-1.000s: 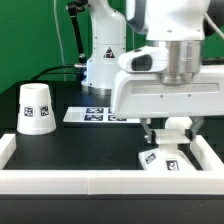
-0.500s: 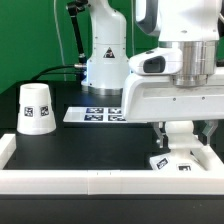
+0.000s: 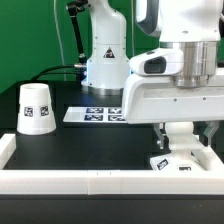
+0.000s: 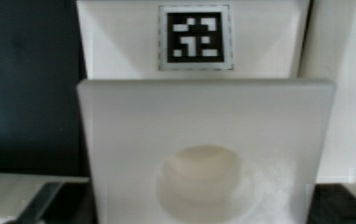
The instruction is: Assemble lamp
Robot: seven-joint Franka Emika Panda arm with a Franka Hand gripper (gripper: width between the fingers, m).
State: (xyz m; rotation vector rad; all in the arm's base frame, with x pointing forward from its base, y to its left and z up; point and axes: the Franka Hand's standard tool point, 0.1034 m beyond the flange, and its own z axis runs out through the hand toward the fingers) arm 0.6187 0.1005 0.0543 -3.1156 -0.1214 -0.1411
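Now base (image 3: pixel 181 160) directly beneath jaws; jaws apart.

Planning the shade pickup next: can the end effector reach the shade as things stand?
Probably yes. The shade stands upright and alone at the exterior view's left, nothing above it. The end effector is low over the base at that view's right, so it must lift and cross.
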